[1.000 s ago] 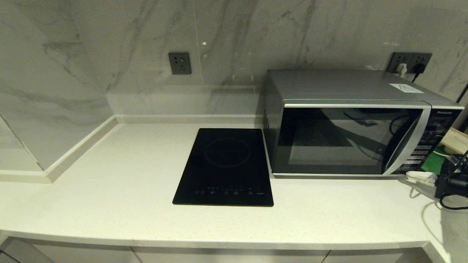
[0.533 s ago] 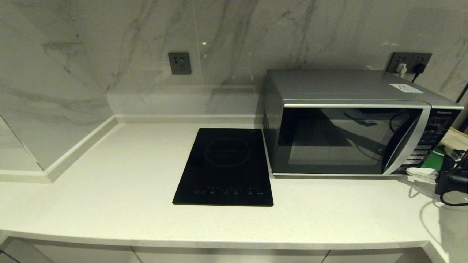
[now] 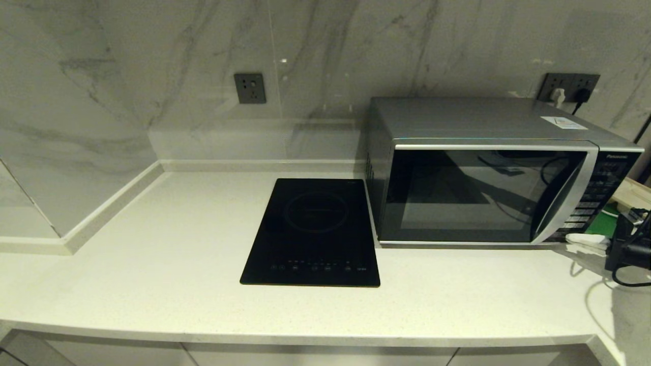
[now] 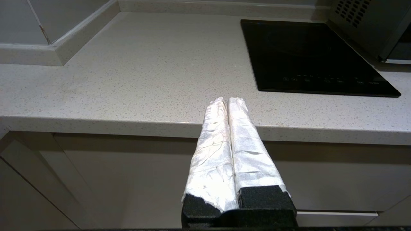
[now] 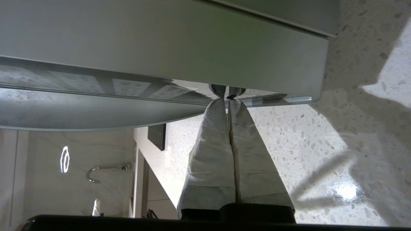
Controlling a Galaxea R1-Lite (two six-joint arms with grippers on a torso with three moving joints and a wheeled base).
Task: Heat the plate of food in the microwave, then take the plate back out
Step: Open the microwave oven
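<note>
The silver microwave (image 3: 488, 173) stands at the back right of the counter, its dark glass door closed. The plate of food is out of view; nothing shows through the glass. My right gripper (image 3: 569, 239) is at the microwave's lower right corner. It is shut, with its white-wrapped fingertips (image 5: 221, 99) touching the bottom of the button panel (image 5: 131, 87). My left gripper (image 4: 228, 100) is shut and empty. It hangs parked in front of the counter's front edge (image 4: 96, 123) and does not show in the head view.
A flat black induction hob (image 3: 313, 231) lies just left of the microwave. Something green (image 3: 602, 222) and a pale wooden piece (image 3: 633, 195) sit right of the microwave, behind my right arm. Wall sockets (image 3: 569, 85) with plugs are behind it.
My right gripper has shifted slightly up along the microwave's lower right corner. The door stays closed and the left arm has not moved.
</note>
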